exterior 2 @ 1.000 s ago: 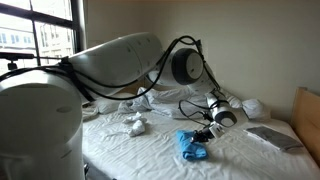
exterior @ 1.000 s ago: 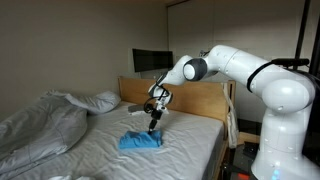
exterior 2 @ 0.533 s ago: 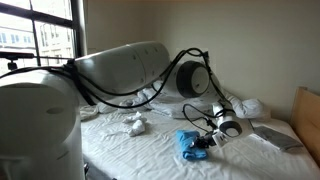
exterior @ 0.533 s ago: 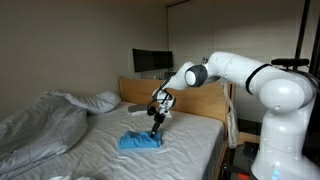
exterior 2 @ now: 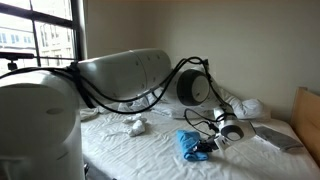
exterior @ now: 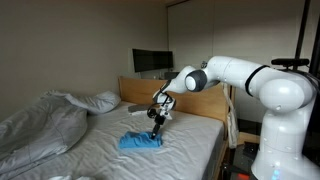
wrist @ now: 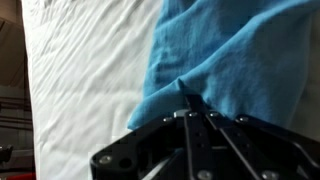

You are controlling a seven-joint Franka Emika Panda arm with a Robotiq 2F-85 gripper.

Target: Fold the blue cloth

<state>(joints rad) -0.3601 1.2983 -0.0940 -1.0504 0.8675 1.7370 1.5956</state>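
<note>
The blue cloth (exterior: 141,142) lies bunched on the white bed sheet, and it shows as a crumpled blue heap (exterior 2: 191,146) in both exterior views. My gripper (exterior: 154,130) stands right over its near end and is shut and presses down on it. In the wrist view the blue cloth (wrist: 235,55) fills the upper right, and the black fingers (wrist: 192,103) press into it, jaws closed with no gap. My gripper (exterior 2: 205,147) sits low against the cloth.
A rumpled grey-white duvet (exterior: 40,125) covers one side of the bed. A wooden headboard (exterior: 205,100) runs behind the mattress. A small white crumpled item (exterior 2: 136,124) and pillows (exterior 2: 250,107) lie on the sheet. The bed edge (exterior: 215,150) drops off near the robot base.
The arm has come down slightly onto the cloth. The gripper has stayed shut throughout.
</note>
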